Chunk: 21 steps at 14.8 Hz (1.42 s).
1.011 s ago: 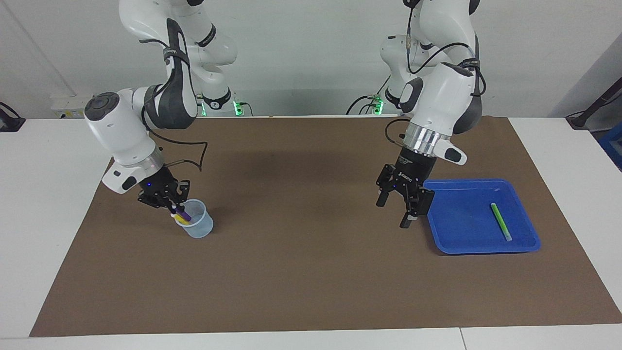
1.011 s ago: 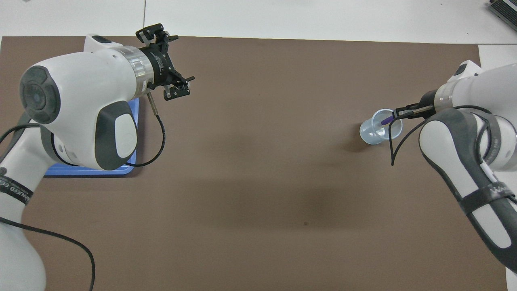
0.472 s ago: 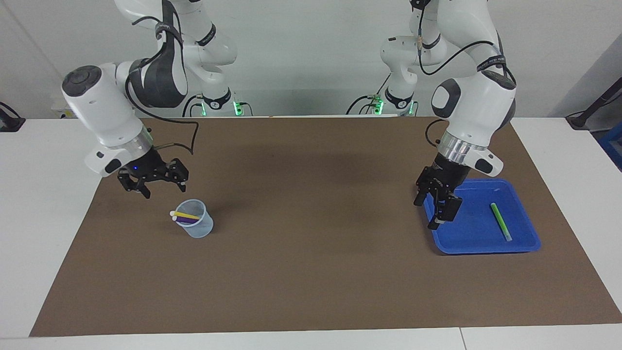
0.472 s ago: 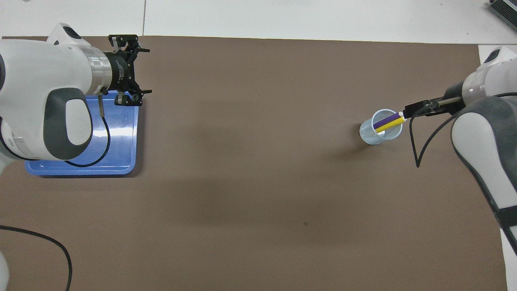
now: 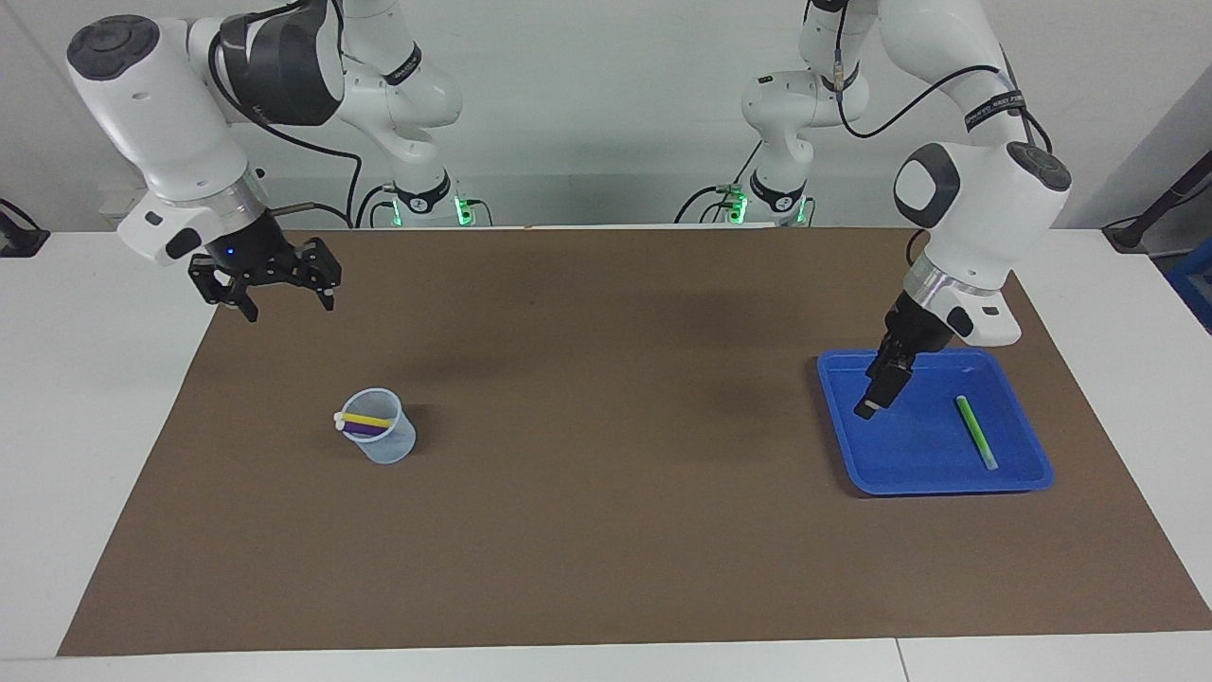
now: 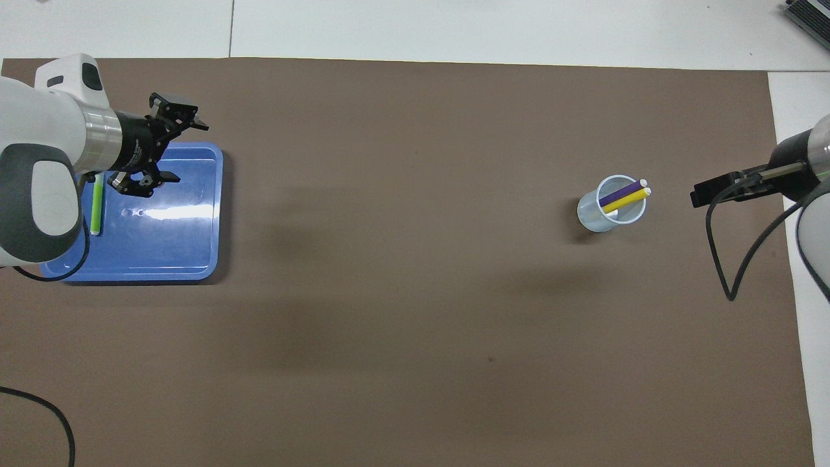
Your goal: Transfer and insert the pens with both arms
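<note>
A yellow pen (image 5: 365, 418) (image 6: 628, 200) and a purple pen (image 5: 364, 429) (image 6: 619, 194) stand slanted in a clear plastic cup (image 5: 383, 442) (image 6: 600, 217), pale caps up over the rim. The green pen (image 5: 975, 432) (image 6: 96, 206) lies flat in the blue tray (image 5: 933, 478) (image 6: 168, 259). My left gripper (image 5: 876, 393) (image 6: 167, 144) hangs open over the tray, beside the green pen and not touching it. My right gripper (image 5: 273, 292) (image 6: 703, 194) is open and empty, raised well above the mat, apart from the cup toward the right arm's end of the table.
A brown mat (image 5: 606, 530) covers most of the white table (image 5: 85, 398). The right arm's black cable (image 6: 726, 259) loops down beside its gripper. Cup and tray sit at the two ends of the mat with bare mat between them.
My right gripper let go of the purple pen in the cup, opened, then lifted away. My left gripper swung from beside the tray to over it, nearer the green pen.
</note>
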{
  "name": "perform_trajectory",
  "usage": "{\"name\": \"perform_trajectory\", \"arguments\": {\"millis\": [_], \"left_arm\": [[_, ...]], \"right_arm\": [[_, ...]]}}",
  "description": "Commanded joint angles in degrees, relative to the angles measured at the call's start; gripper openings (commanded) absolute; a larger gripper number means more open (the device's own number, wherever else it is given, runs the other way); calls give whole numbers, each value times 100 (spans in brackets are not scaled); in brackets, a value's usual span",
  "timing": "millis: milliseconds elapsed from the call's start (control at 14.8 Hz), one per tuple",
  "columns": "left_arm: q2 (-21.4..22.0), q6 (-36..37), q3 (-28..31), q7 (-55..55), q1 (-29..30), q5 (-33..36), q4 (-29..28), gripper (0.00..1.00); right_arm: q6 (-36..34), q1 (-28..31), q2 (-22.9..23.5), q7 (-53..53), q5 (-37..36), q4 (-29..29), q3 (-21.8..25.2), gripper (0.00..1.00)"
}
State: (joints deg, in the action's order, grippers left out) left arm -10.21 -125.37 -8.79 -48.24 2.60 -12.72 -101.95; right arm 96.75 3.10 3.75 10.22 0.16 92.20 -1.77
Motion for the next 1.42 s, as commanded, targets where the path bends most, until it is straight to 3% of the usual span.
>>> {"name": "perform_trajectory", "arguments": {"millis": [0,404,742,1348], "left_arm": [[344,65,-26,1172,284,41,-500,100],[240,13,-26,3308,574,1095,-642,100],[-278,-338,-18,5111,1119,1307,-545,100],[-1166,-1076,-18,6563,1629,1465,-361,100]], "right_arm": [[-7,-11,29,-309,-148,-17,-60,100],[-86,-11,3,-327,-86,44,-69,100],[28,-11,-129,-327,-77,307,-69,100],[-16,-11,-182,-336,-68,334,-69,100]]}}
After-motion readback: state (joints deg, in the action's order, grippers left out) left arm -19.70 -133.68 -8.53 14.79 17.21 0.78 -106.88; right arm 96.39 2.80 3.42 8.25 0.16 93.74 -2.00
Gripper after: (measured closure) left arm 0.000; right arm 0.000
